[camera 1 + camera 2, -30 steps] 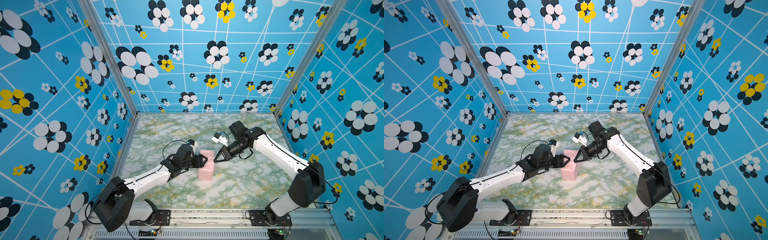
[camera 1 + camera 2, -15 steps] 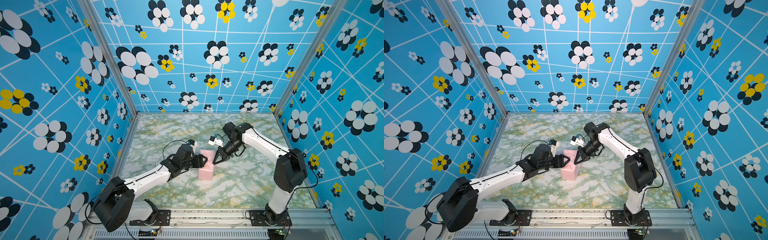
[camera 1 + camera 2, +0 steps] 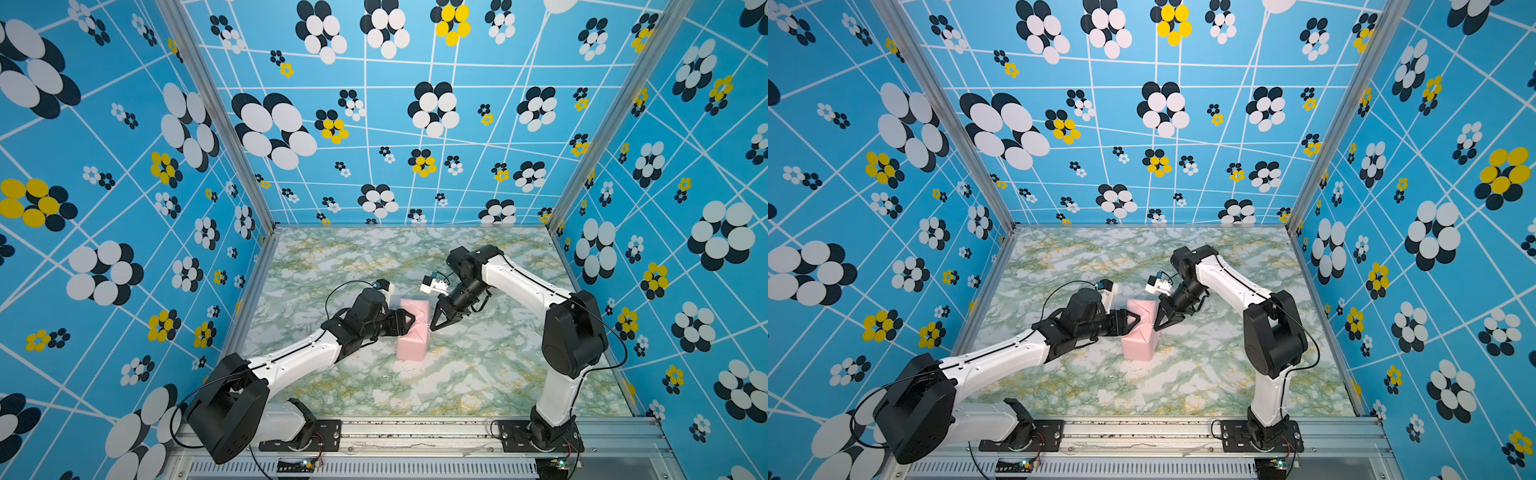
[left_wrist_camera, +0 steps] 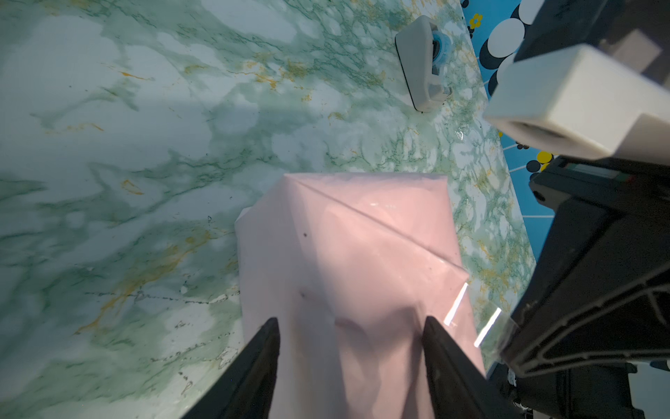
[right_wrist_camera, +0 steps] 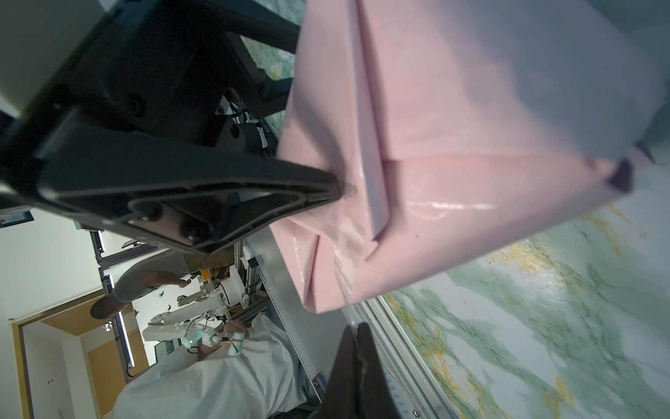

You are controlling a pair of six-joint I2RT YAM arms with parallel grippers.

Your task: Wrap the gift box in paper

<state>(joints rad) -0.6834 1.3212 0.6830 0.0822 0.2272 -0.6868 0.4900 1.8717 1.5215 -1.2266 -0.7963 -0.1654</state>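
Over the last second the right arm has folded in: its big black elbow joint, which stood far out to the side, now sits closer to the middle of the table (image 3: pixel 332 266) and higher, while the right gripper (image 3: pixel 434 328) has barely shifted and stays at the right-hand upper edge of the parcel. The left gripper (image 3: pixel 409 322) has not moved at all. Its jaws are spread, and the tips straddle the parcel's upper left edge, with pink paper between them, so it seems to be steadying the parcel. The right jaws are pressed together with nothing solid between them. The left wrist view shows shiny streaks beside their tip, which may be a strip of clear tape (image 4: pixel 487 326), though the film is too faint to be sure. The paper (image 3: pixel 411 340) is pink side out and folded close all round the gift box, which stands upright mid-table between the two grippers. The box is hidden except for a dark corner (image 5: pixel 621 177) poking out in the right wrist view, which is probably its cardboard. A tape dispenser (image 4: pixel 420 61) lies apart near the wall. The change reads as the right arm setting up a better angle for pressing down the last flap, so the wrapping looks nearly finished and only needs sealing.
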